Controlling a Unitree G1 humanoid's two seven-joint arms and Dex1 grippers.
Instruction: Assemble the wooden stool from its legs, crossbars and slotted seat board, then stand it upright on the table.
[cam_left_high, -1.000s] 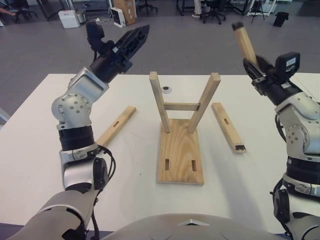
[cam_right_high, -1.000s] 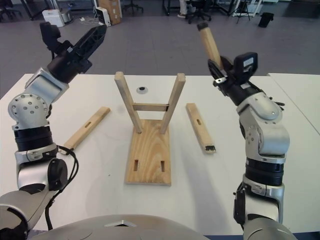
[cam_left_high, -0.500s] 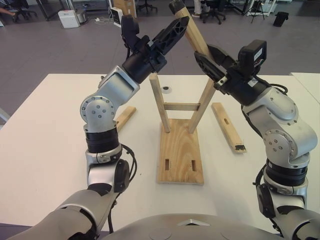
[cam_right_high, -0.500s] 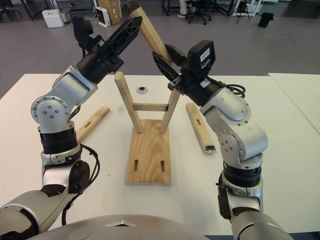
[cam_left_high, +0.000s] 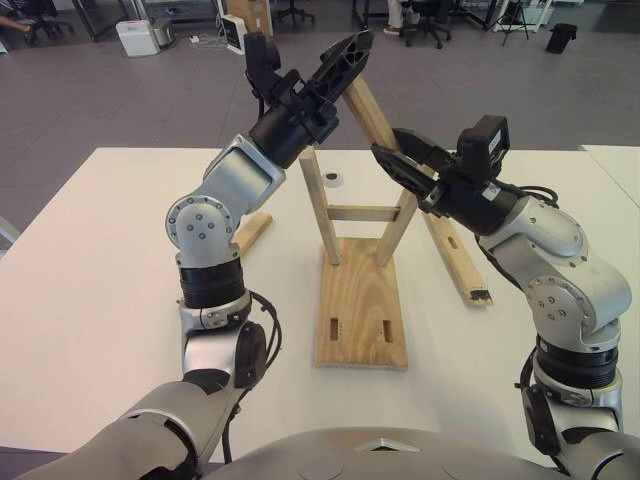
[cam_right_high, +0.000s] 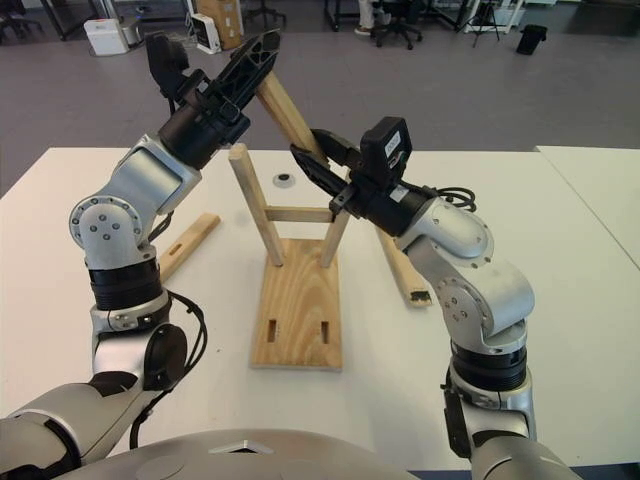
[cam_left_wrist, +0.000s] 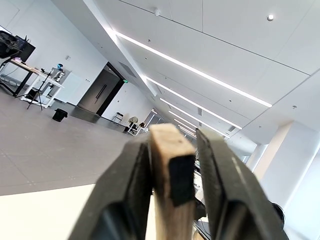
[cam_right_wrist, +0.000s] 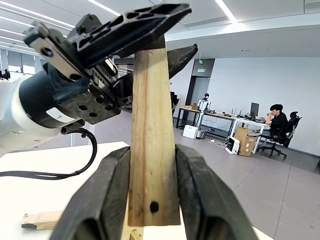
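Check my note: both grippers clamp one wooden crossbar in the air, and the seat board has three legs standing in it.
Wrong count: the left eye view shows two legs standing in the seat board, not three. The left gripper and right gripper do clamp one wooden crossbar in the air.

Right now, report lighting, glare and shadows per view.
Left wrist view: bright ceiling strips backlight the crossbar, its end face dark inside the left gripper. Right wrist view: the right gripper reads dark against the bright room. Left eye view: even light, a faint shadow beside the seat board on the table.
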